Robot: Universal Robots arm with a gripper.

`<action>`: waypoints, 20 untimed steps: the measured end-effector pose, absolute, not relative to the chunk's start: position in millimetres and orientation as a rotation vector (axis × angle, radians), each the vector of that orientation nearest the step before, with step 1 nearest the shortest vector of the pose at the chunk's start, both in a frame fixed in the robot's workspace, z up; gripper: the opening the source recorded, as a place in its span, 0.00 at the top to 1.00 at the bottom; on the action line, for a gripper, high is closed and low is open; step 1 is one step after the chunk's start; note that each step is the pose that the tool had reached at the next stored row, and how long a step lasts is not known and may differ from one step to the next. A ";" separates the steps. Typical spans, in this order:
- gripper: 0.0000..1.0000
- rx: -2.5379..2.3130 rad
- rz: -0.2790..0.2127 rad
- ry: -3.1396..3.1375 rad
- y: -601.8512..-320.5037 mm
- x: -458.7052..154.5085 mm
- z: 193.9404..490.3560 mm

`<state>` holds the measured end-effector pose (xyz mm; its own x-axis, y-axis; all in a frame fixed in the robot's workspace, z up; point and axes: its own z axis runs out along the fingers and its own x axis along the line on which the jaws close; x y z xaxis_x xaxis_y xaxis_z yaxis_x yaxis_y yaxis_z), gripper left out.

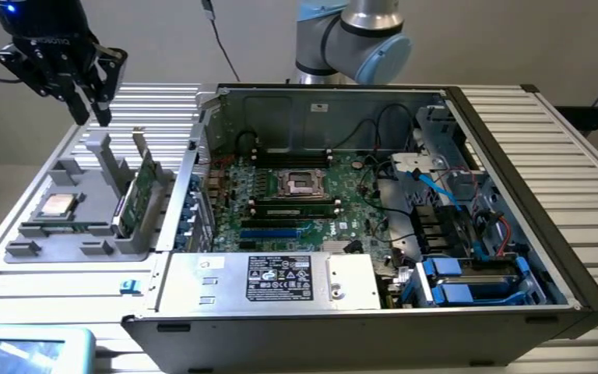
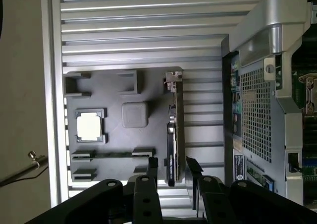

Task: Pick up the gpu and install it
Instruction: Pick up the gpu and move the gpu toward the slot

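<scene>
– Hanging where, the claw (image 1: 90, 117)?
– High at the exterior view's left, above the grey holder (image 1: 81, 175) and clear of it. The fingers are spread, with nothing between them.
– And the gpu (image 1: 138, 187)?
– Standing on its long edge in a slot of the holder, on the side nearest the computer case (image 1: 330, 105). Its upper edge is free, and claw and card are apart.
– Room around it?
– Open air above. On one flank are the holder's low grey posts. On the other is a narrow strip of bare slatted worktop (image 2: 203, 130), then the case's perforated wall (image 2: 255, 115).
– What does the exterior view give?
– The gap in height between claw and card, and the case lying open on top with the motherboard (image 1: 299, 187) exposed.
– The wrist view?
– The line-up. Looking down, the card is a thin dark edge with its silver bracket (image 2: 173, 78) at one end. One fingertip (image 2: 152, 165) sits to each side of that line at the other end. The square processor chip (image 2: 90, 125) is seated in the holder, well apart from the card.
</scene>
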<state>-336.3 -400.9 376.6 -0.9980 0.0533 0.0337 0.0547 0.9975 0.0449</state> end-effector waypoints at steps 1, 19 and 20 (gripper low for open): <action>0.65 -0.080 -0.071 -3.105 -402.7 -336.3 374.7; 0.65 -0.026 -0.070 -3.104 -409.1 -336.3 342.0; 0.65 -0.024 -0.070 -3.104 -409.1 -336.3 340.2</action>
